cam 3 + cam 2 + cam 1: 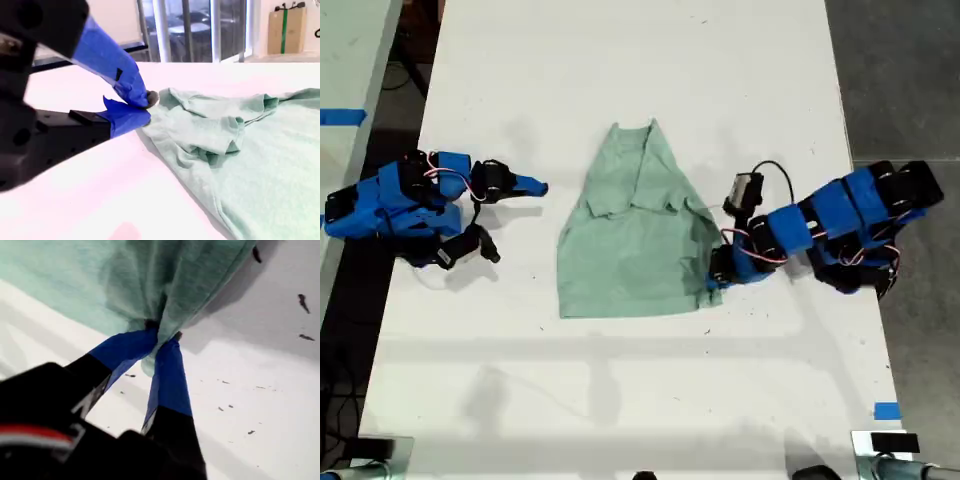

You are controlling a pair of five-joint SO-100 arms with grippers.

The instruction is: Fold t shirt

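The shirt (635,240) lies mid-table (620,80) in the exterior view, both sleeves folded in over the chest and the collar end pointing toward that view's top. The hem end is flat and square except at its corner on the exterior view's right, where the cloth bunches and lifts. The pinched corner itself is hidden between the fingers.

My first gripper (161,337) reaches in from the exterior view's right and is clamped on that bunched corner; its wrist view shows fabric gathered between the blue fingertips (170,365).

My second gripper (142,107) rests on the exterior view's left, well apart from the shirt, holding nothing, its tips closed together.

Bare white table surrounds the shirt on all sides, widest toward the exterior view's top and bottom. Both arms extend past the table's side edges.
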